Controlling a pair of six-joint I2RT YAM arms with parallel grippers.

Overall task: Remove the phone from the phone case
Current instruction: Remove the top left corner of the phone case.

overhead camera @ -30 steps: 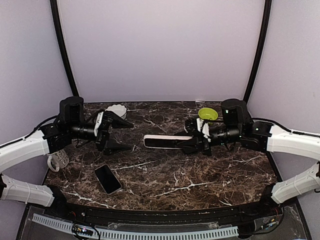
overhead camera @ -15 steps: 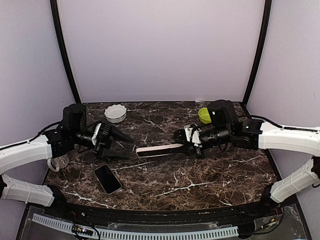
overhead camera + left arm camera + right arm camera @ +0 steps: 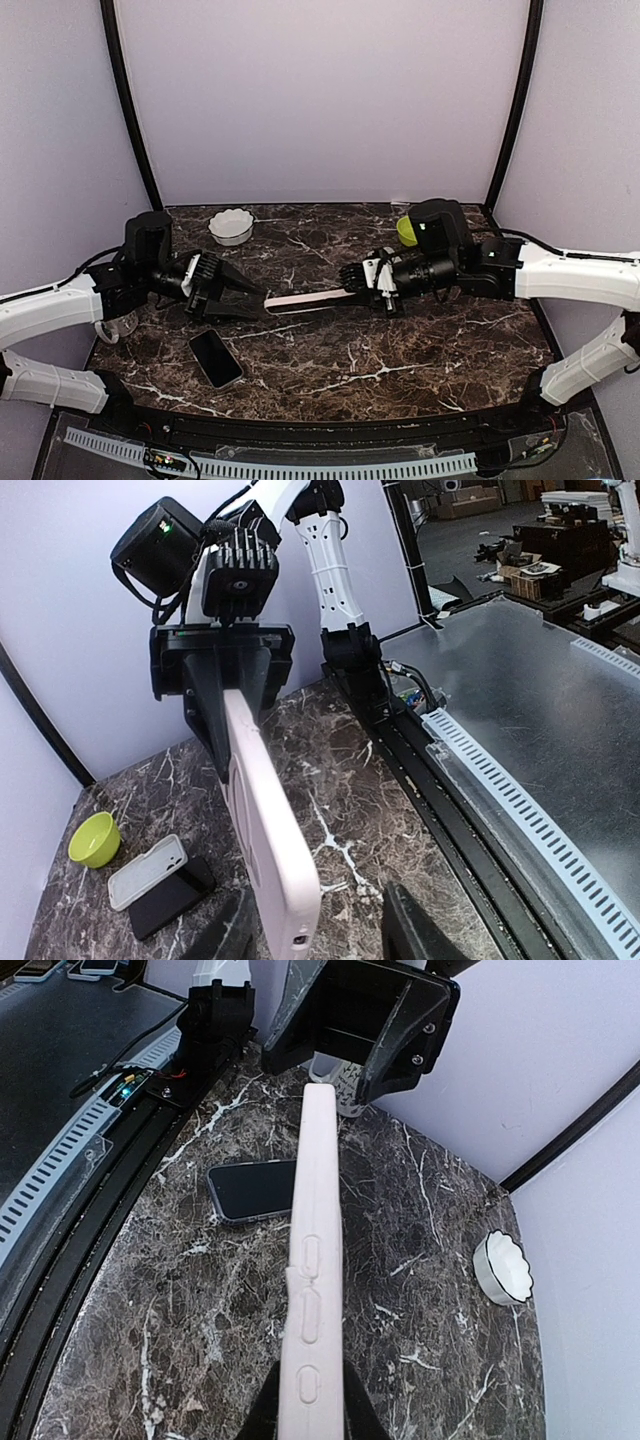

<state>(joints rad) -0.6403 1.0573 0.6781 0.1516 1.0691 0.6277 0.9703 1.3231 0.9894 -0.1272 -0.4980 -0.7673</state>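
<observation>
- Lavender walls close round a dark marbled table (image 3: 420,350). In the top view the pale pink phone case (image 3: 305,298) is held clear of that surface, spanning between the two arms. The right gripper (image 3: 352,288) pinches one end and the left gripper (image 3: 262,303) has its fingers around the other. A dark handset (image 3: 215,358) lies flat near the front edge. A white bowl (image 3: 231,226) and a green bowl (image 3: 404,232) stand at the back.
- In the left wrist view the case (image 3: 265,850) stands on edge with its narrow edge to the camera, clamped at the far end by the right gripper (image 3: 225,695). The left fingers (image 3: 415,935) are spread either side of the near end, with a clear gap on one side, so they do not grip it yet.
- In the right wrist view that arm's own jaws are pressed together on the near end of the case (image 3: 315,1260). The raised side buttons run along the upper edge. The far end reaches in between the left gripper's (image 3: 335,1070) fingers. No view shows for certain whether the phone sits inside.
- Handling, as a judgement: the whole is probably light and stiff, since it holds straight from one end. The case rim is likely soft and grippy, while the phone inside would be slick and breakable. It seems best to hold the case by its short ends or long edges. The rim could then be peeled back at a corner, with no pressure on the buttons.
</observation>
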